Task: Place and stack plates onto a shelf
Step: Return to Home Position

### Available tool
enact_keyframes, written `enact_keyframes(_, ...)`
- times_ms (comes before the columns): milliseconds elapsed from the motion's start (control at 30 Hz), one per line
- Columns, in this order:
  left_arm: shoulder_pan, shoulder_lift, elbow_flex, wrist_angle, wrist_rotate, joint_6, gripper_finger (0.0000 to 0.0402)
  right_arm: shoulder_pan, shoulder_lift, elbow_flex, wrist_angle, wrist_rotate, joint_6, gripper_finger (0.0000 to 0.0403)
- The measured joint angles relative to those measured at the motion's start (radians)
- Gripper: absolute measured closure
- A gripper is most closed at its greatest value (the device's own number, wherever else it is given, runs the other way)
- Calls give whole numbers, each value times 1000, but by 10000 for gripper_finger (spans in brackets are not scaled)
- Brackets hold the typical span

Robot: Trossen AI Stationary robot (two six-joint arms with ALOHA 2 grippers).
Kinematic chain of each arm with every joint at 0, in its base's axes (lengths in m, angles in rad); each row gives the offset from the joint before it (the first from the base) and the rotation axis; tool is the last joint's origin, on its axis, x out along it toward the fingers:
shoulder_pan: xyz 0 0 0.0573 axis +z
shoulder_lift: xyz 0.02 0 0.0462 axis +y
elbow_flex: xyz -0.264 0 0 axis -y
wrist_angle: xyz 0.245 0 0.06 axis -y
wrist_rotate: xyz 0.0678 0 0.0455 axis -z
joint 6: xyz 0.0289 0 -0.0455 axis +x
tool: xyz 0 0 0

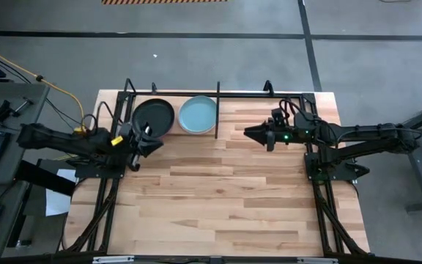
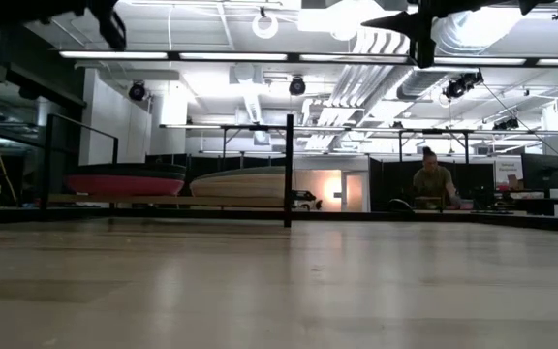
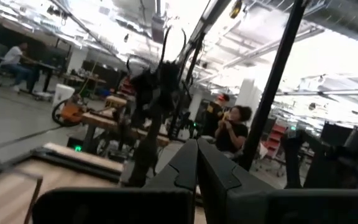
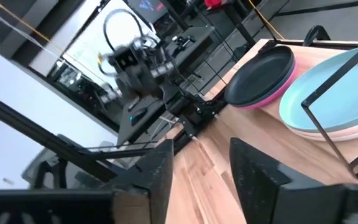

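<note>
Stacking looks done to me. The shelf (image 1: 218,94) sits at the far edge of the wooden table (image 1: 218,205) with both bays loaded. The left bay has the black plate (image 1: 154,117) on top, and the right wrist view shows a pink plate (image 4: 277,89) under it. The right bay has the light blue plate (image 1: 198,115) sitting on paler ones. Nothing is being carried.

The left gripper (image 1: 143,138) is just near-side of the black plate's rim, and its fingers (image 3: 185,165) are pressed together on nothing. The right gripper (image 1: 249,133) hangs just right of the shelf's divider bar, pointing left, with its fingers (image 4: 160,162) spread and empty.

So I'd say we're at the go-home step. The next move is just backing both arms off toward their own sides. The left one needs the most care, since it's close to the plate and the shelf rods. I'd pull it straight back rather than swing it.
</note>
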Motion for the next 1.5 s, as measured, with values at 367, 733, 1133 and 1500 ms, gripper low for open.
enact_keyframes(367,13,-183,-181,22,17,-27,401,0,0,0,-5,-12,22,344)
enact_keyframes(733,13,-317,-229,-60,5,-95,401,28,-9,-5,-21,-126,-26,400)
enact_keyframes(1133,13,-322,-229,-66,13,-175,401,72,-348,-269,-28,-117,-116,403)
enact_keyframes(1500,13,-322,-229,-69,13,-175,401,-9,-599,-504,186,-128,-298,403)
